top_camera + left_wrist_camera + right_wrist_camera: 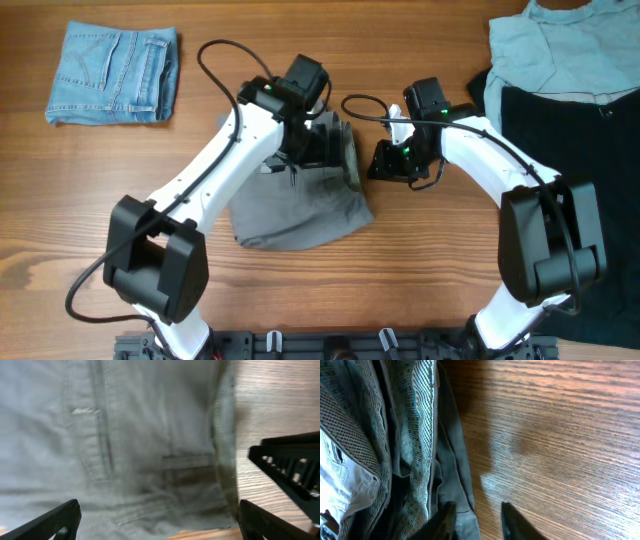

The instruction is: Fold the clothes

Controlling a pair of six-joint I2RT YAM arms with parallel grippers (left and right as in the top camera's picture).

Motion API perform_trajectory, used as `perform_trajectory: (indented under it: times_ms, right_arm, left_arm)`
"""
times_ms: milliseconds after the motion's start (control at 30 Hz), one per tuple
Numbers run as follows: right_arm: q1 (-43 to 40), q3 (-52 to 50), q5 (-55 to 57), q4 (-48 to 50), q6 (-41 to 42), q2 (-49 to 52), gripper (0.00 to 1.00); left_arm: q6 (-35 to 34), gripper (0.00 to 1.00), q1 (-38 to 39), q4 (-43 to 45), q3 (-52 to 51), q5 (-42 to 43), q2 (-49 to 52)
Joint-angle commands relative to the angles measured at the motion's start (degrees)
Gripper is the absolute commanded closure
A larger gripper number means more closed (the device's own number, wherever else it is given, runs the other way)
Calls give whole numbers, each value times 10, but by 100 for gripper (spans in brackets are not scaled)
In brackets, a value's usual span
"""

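**Soft shorts, best taken at the waistband**

The grey-khaki shorts (pixel 300 210) lie rumpled on the table (pixel 80 200), part doubled over, with the pale inner waistband (pixel 350 160) turned up along their right edge. The left gripper (pixel 318 150) hangs right over the shorts' upper part, its jaws spread wide and holding nothing; the left wrist view shows only cloth and a stitched seam (pixel 95 440) between them. The right gripper (pixel 385 160) sits just beside the shorts' waistband edge, jaws parted a little and empty, one fingertip (pixel 445 520) over the hem and the other above bare wood.

The cloth looks like a limp, light cotton that will sag and drag rather than hold a shape, though not slippery. The waistband (pixel 420 435) is the thickest, firmest part, so a pinch there should hold several layers without slipping; a thin single layer would likely pull out or bunch.

Folded jeans (pixel 113 73) rest well up and left of the shorts; a pile of more garments (pixel 570 60) lies up and right.
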State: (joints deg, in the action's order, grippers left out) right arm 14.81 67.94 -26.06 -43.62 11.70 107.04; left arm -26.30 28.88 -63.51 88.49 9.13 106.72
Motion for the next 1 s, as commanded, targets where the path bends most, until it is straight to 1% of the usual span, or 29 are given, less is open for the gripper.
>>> perform_trajectory:
  times_ms: [0, 67, 133, 167, 233, 267, 300, 333, 367, 433, 500, 567, 600, 633, 700, 733, 767, 800, 900, 967]
  right_arm:
    - [-3, 0, 24, -3, 0, 11, 61]
    - [-9, 10, 21, -17, -6, 4, 66]
    - [-10, 21, 21, -28, -21, -12, 66]
    - [-10, 27, 13, -34, -39, -27, 66]
    - [-7, 42, -36, -43, -104, -71, 66]
    - [-3, 47, -52, -47, -119, -90, 68]
    - [3, 51, -55, -50, -119, -108, 73]
    - [10, 52, -55, -50, -119, -124, 74]
    - [16, 52, -55, -50, -127, -134, 73]
    - [40, 52, -55, -53, -169, -146, 74]
    - [65, 47, -55, -47, -183, -139, 81]
    - [87, 39, -54, -39, -188, -128, 83]
    - [102, 35, -45, -37, -188, -117, 83]
    - [112, 33, -32, -38, -187, -103, 83]
    - [123, 33, -3, -38, -172, -73, 83]
    - [125, 33, 11, -38, -164, -56, 83]
    - [125, 33, 24, -40, -150, -38, 83]
    - [123, 33, 37, -40, -137, -18, 83]
    - [116, 33, 73, -41, -120, 49, 86]
    - [108, 33, 83, -46, -94, 80, 89]
  left_arm:
    - [5, 0, -49, -46, 30, 2, -35]
    - [37, 0, -78, -72, 30, 2, -53]
    - [53, 0, -101, -92, 30, 2, -60]
    - [58, 0, -109, -101, 30, 2, -61]
    - [67, 0, -135, -134, 27, 2, -61]
    - [67, 0, -143, -148, 20, 2, -61]
    - [66, 0, -150, -161, 14, 2, -61]
    - [66, 3, -155, -168, 7, 2, -61]
    - [67, 3, -157, -169, -1, 2, -61]
    - [74, 0, -162, -156, -28, 3, -61]
    - [77, 0, -163, -138, -56, 5, -61]
    - [77, 0, -163, -116, -85, 5, -61]
    - [76, 3, -163, -104, -101, 5, -61]
    - [74, 12, -163, -91, -116, 5, -61]
    - [61, 34, -163, -66, -144, 5, -61]
    - [59, 50, -163, -55, -157, 5, -61]
    - [59, 58, -163, -44, -169, 5, -61]
    - [59, 63, -163, -33, -181, 5, -61]
    - [59, 67, -163, -5, -209, 5, -61]
    - [59, 67, -163, 3, -217, 5, -61]
